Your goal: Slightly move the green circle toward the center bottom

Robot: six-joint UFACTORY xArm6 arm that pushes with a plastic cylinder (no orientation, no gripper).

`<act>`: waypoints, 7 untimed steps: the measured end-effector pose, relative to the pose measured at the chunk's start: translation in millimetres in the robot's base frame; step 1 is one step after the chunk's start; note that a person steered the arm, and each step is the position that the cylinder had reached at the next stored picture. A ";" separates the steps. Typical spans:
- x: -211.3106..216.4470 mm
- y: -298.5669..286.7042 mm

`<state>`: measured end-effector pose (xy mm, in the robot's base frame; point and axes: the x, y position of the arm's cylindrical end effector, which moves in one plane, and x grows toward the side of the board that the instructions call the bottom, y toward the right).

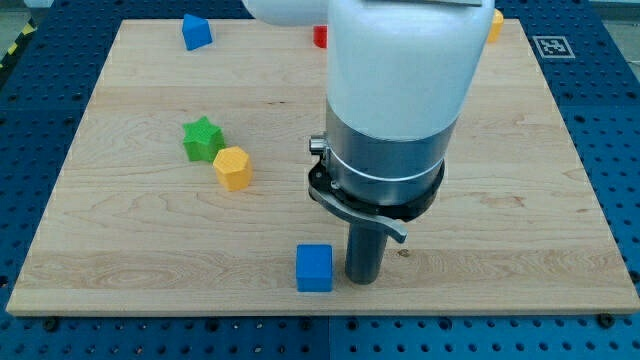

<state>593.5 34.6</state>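
No green circle shows in the camera view; the arm's big white and grey body [395,100] covers the middle of the board and may hide it. My tip [363,281] rests on the wooden board [120,250] near the view's bottom centre. It stands just right of a blue cube [314,267], very close to it; I cannot tell if they touch. A green star [203,139] lies at the view's left, with a yellow hexagon [232,167] touching its lower right side.
A blue block [196,32] sits near the top left edge. A red block [320,37] at the top centre is partly hidden by the arm. A yellow block [494,25] peeks out at the top right. The board's bottom edge [300,310] is close below my tip.
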 end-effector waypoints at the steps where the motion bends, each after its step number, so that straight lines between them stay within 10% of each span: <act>1: 0.0 0.0; 7: -93.9 -69.8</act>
<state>499.5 -35.2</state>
